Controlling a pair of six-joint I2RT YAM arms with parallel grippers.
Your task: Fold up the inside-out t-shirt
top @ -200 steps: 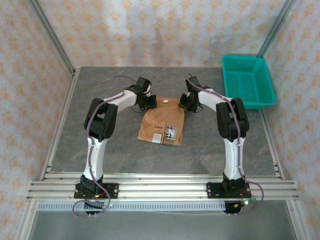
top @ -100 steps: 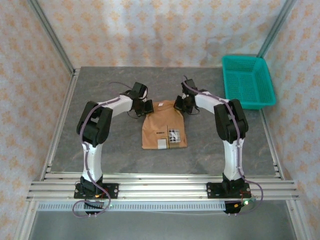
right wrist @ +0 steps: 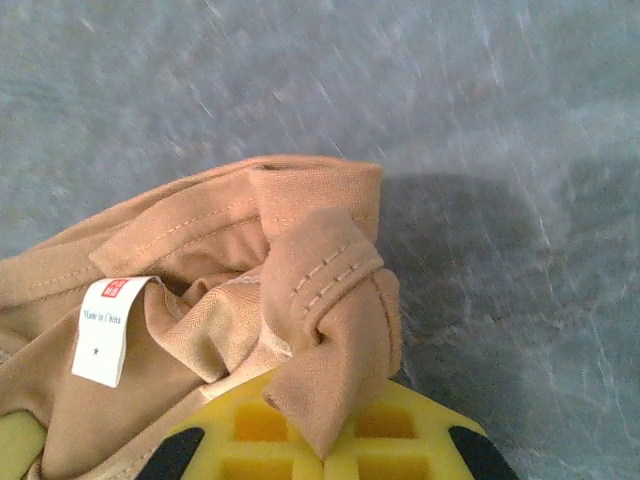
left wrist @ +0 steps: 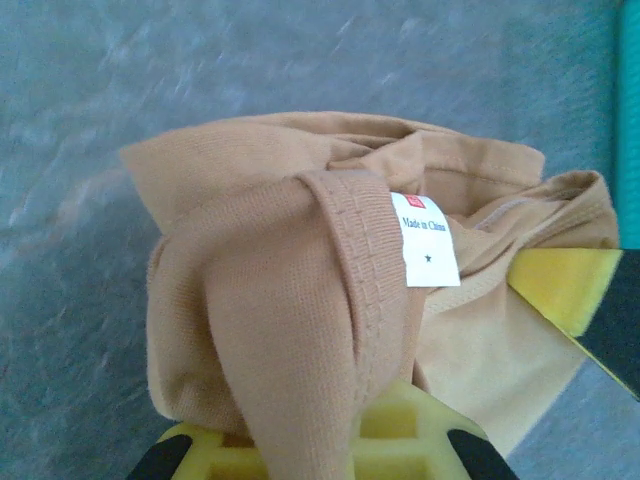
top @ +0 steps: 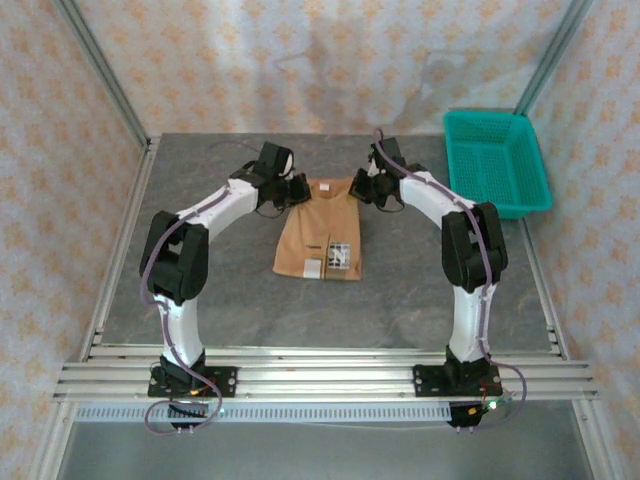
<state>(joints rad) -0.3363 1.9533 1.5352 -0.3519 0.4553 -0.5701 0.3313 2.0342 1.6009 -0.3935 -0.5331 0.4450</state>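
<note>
Rising from the rail (top: 320,372) at the near edge, both arms bend inward over the grey worktop (top: 200,290) and meet the shirt (top: 315,230) at its far end. The shirt lies around the middle of the worktop as a narrow tan rectangle. Its near edge lies flat and roughly straight. Close to that edge sits a white patch (top: 338,255) with dark print.

Farther back, the left tool (top: 293,190) is at the shirt's far left corner and the right tool (top: 367,188) at the far right corner, with the far edge stretched between them.

In the left wrist view the left tool (left wrist: 320,445) is clenched on a thick bunch of cloth, a ribbed seam running down into its yellow fingers (left wrist: 400,440). A small white label (left wrist: 428,240) reading "Made in China" sits just right of that seam.

In the right wrist view the right tool (right wrist: 330,440) is likewise clenched on the shirt (right wrist: 310,270). A stitched hem is rolled over and pinched against its yellow fingers (right wrist: 390,430). The same label (right wrist: 108,330) hangs to the left of the grip.

Beyond the right tool, a teal basket (top: 495,165) stands at the far right corner of the worktop, well apart from the shirt.
</note>
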